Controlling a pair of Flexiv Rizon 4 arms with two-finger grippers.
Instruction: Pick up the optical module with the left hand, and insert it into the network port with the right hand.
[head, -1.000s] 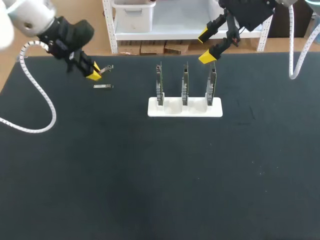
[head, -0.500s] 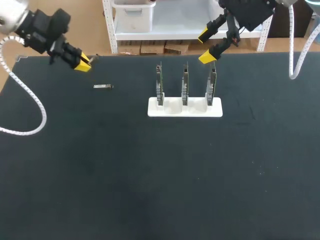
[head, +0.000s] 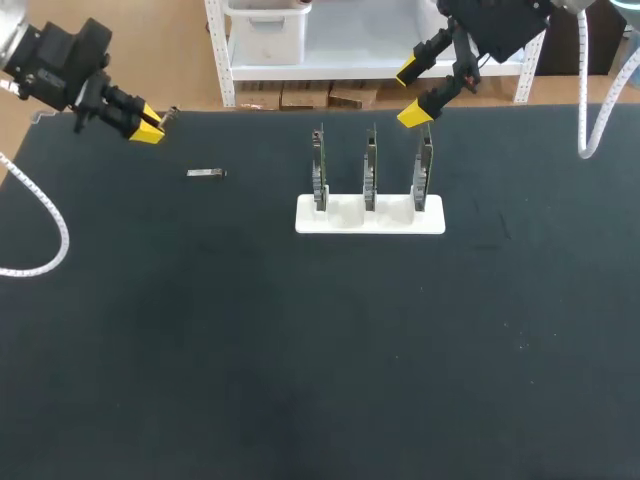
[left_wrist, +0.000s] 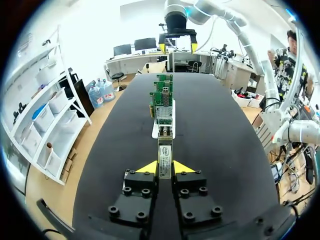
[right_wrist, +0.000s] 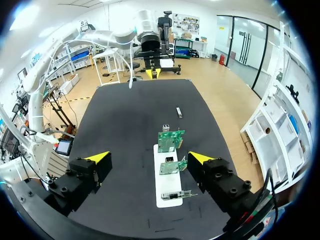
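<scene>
**Table** (head: 320, 350): bare black surface, nearest me.

**Stand** (head: 370, 216): white, at the table's centre. It carries three cards (head: 370, 165) upright, side by side.

**Spare module** (head: 206, 173): lies flat on the table at ten o'clock from the stand, well apart from it.

**Left gripper** (head: 143, 128): farther off, at ten o'clock of the table near its far edge. It pinches the module (left_wrist: 165, 152) from two sides. The module juts ahead of the pinch, clear of the table. In the left wrist view its long axis points toward the cards, and the port (left_wrist: 165, 132) of the nearest card faces it.

**Right gripper** (head: 417, 92): farthest, at one o'clock from the stand. It hangs above the cards, spread wide and holding nothing.

**Hazards, as I judge them:**
- **Handover:** the module is slim and only its rear end is gripped. If my right gripper closes off-axis, or my left lets go too soon, the module could twist or drop.
- **Insertion:** a tilted module would jam at the port mouth.
- **Cards:** they stand loosely upright, so a hard push could rock one in the stand or shove the stand across the table.
- **Spare module:** it invites a mistaken pick.
</scene>
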